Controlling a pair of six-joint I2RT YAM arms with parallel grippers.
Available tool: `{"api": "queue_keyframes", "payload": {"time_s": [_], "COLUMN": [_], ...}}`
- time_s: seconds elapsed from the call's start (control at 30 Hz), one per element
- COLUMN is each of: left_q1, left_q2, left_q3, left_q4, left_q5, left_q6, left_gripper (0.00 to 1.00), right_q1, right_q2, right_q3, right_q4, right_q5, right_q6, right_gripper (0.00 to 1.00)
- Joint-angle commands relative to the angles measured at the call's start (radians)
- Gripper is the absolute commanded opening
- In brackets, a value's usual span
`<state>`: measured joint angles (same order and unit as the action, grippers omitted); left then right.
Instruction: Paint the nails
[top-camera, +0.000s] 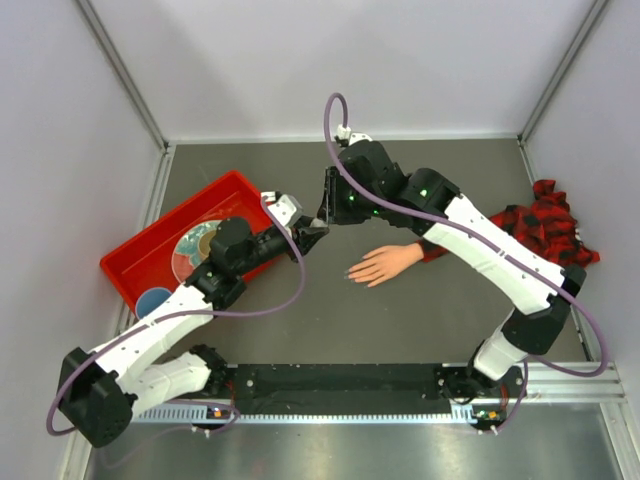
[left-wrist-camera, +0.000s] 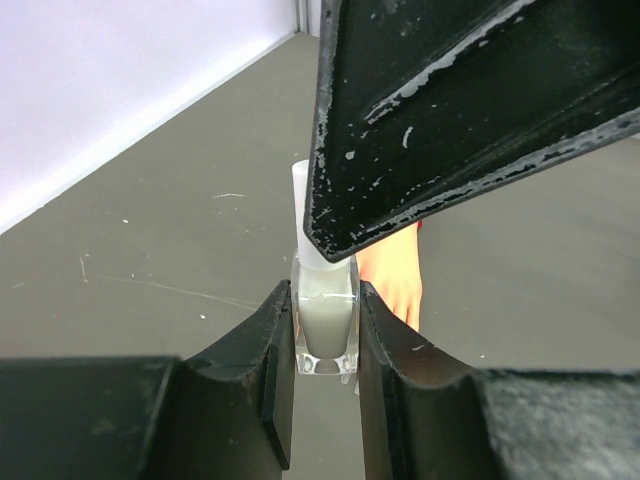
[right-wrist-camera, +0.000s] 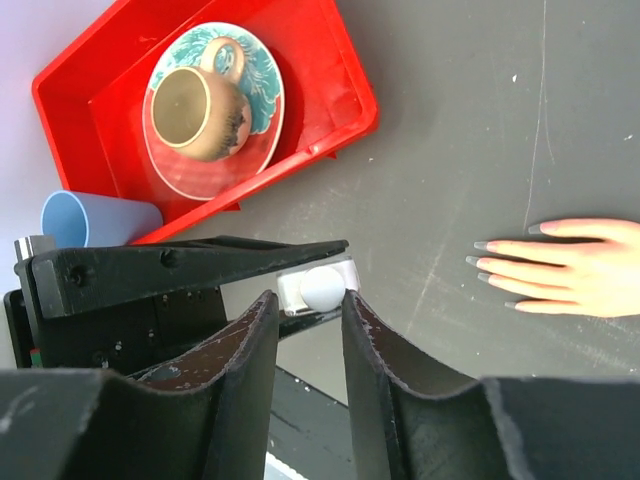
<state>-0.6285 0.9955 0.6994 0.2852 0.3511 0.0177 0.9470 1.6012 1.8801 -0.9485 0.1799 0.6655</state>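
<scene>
A small clear bottle (left-wrist-camera: 325, 322) with a white cap (right-wrist-camera: 323, 287) is held off the table by my left gripper (left-wrist-camera: 325, 300), shut on its glass body. My right gripper (right-wrist-camera: 310, 300) hangs over it, jaws open on either side of the cap; the right finger touches it and the left stands a little apart. The peach fake hand (top-camera: 385, 263) lies palm down mid-table, just right of both grippers, its plaid sleeve (top-camera: 545, 228) trailing to the right. Its greyish nails (right-wrist-camera: 482, 245) point left toward the bottle. In the top view the left gripper (top-camera: 316, 233) and right gripper (top-camera: 328, 210) meet.
A red bin (top-camera: 232, 184) at the left holds a patterned plate (right-wrist-camera: 255, 70) with a brown mug (right-wrist-camera: 195, 110). A blue cup (top-camera: 153, 300) lies at the bin's near corner. White walls enclose the table on three sides.
</scene>
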Motion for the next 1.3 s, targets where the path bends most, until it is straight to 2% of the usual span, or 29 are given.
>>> {"api": "queue_keyframes", "payload": {"time_s": [0.0, 0.47, 0.57, 0.6, 0.63, 0.67, 0.77, 0.83, 0.87, 0.93, 0.97, 1.0, 1.03, 1.07, 1.13, 1.2, 1.23, 1.27], "left_q1": [-0.005, -0.005, -0.007, -0.005, -0.005, -0.005, -0.004, -0.004, -0.005, -0.002, -0.004, -0.004, -0.004, -0.007, -0.004, -0.004, -0.004, -0.005], "left_q2": [-0.021, -0.055, -0.058, -0.06, -0.064, -0.067, -0.09, -0.115, -0.121, -0.135, -0.135, -0.132, -0.117, -0.107, -0.087, -0.098, -0.127, -0.145], "left_q3": [0.031, 0.022, 0.023, 0.023, 0.029, 0.031, 0.046, 0.063, 0.069, 0.072, 0.066, 0.055, 0.025, 0.009, -0.008, 0.002, 0.032, 0.054], "left_q4": [0.051, 0.04, 0.037, 0.035, 0.035, 0.034, 0.035, 0.045, 0.051, 0.135, 0.202, 0.285, 0.525, 0.648, 0.838, 0.753, 0.504, 0.329], "left_q5": [0.031, 0.057, 0.069, 0.077, 0.1, 0.115, 0.228, 0.32, 0.421, 0.546, 0.678, 0.734, 0.782, 0.822, 0.867, 0.843, 0.816, 0.78], "left_q6": [-0.013, -0.015, -0.04, -0.044, -0.048, -0.067, -0.148, -0.192, -0.241, -0.315, -0.423, -0.5, -0.592, -0.783, -0.912, -0.886, -0.713, -0.602], "left_gripper": [0.0, 0.0, 0.0, 0.0, 0.0, 0.0, 0.0, 0.0, 0.0, 0.0, 0.0, 0.0, 0.0, 0.0, 0.0, 0.0, 0.0, 0.0], "right_q1": [0.013, 0.015, 0.015, 0.015, 0.015, 0.015, 0.015, 0.016, 0.015, 0.013, 0.013, 0.015, 0.015, 0.013, 0.013, 0.013, 0.013, 0.013], "right_q2": [0.0, 0.003, 0.003, 0.006, 0.006, 0.008, -0.012, -0.081, -0.113, -0.229, -0.271, -0.305, -0.352, -0.36, -0.368, -0.363, -0.362, -0.35], "right_q3": [0.016, 0.019, 0.016, 0.016, 0.017, 0.02, 0.011, -0.059, -0.096, -0.219, -0.267, -0.309, -0.362, -0.374, -0.369, -0.36, -0.357, -0.351], "right_q4": [0.04, 0.036, 0.045, 0.044, 0.042, 0.042, 0.054, 0.12, 0.152, 0.218, 0.287, 0.321, 0.339, 0.344, 0.34, 0.335, 0.343, 0.341], "right_q5": [-0.008, -0.017, -0.031, -0.039, -0.049, -0.057, -0.164, -0.285, -0.336, -0.533, -0.609, -0.716, -0.768, -0.81, -0.835, -0.827, -0.82, -0.813], "right_q6": [-0.004, -0.024, -0.038, -0.043, -0.052, -0.084, -0.22, -0.311, -0.407, -0.51, -0.588, -0.609, -0.632, -0.661, -0.661, -0.662, -0.652, -0.644], "right_gripper": [0.32, 0.3, 0.21, 0.11, 0.03, 0.0, 0.0, 0.0, 0.0, 0.0, 0.0, 0.0, 0.0, 0.0, 0.0, 0.0, 0.0, 0.0]}}
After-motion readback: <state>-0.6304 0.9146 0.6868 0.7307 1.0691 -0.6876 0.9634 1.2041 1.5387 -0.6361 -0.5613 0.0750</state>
